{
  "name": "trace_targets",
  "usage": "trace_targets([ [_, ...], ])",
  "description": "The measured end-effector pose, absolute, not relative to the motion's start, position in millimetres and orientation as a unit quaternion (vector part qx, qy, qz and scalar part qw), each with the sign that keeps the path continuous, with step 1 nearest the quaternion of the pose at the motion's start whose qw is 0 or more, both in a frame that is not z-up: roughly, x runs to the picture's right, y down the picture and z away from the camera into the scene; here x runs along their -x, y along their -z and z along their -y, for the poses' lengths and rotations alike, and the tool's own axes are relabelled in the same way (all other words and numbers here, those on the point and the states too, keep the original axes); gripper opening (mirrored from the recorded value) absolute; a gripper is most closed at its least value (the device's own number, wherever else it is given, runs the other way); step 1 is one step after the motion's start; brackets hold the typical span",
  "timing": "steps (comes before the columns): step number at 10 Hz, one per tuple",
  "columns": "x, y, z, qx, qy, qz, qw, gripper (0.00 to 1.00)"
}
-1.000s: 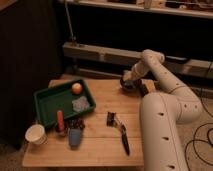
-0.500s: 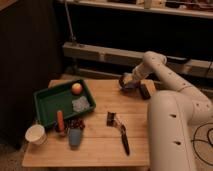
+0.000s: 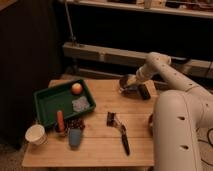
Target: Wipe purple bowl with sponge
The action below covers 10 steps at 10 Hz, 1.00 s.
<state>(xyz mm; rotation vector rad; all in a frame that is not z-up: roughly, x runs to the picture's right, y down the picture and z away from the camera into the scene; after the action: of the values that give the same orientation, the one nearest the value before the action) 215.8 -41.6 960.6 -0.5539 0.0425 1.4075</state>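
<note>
The purple bowl (image 3: 128, 88) looks dark and sits at the far right of the wooden table (image 3: 100, 135). My gripper (image 3: 131, 82) is at the end of the white arm, down over the bowl. It is shut on a pale yellow sponge (image 3: 130, 79) held against the bowl's top. Most of the bowl's inside is hidden by the gripper.
A dark block (image 3: 145, 92) lies right of the bowl. A green tray (image 3: 47, 102) at the left holds an orange (image 3: 76, 88) and a grey mesh pad (image 3: 81, 104). A white cup (image 3: 36, 134), a blue cup (image 3: 75, 137) and a black brush (image 3: 120, 134) lie near the front. My white body (image 3: 180, 130) fills the right.
The gripper stays over the bowl with the sponge and shifts only slightly. My body takes up more of the right side of the view.
</note>
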Motion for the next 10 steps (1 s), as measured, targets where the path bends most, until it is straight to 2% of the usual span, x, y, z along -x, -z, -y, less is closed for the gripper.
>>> trace_targets([
  [6, -235, -984, 75, 0.230, -0.647, -0.041, 0.726, 0.00],
  [10, -235, -987, 79, 0.228, -0.646, -0.043, 0.727, 0.00],
])
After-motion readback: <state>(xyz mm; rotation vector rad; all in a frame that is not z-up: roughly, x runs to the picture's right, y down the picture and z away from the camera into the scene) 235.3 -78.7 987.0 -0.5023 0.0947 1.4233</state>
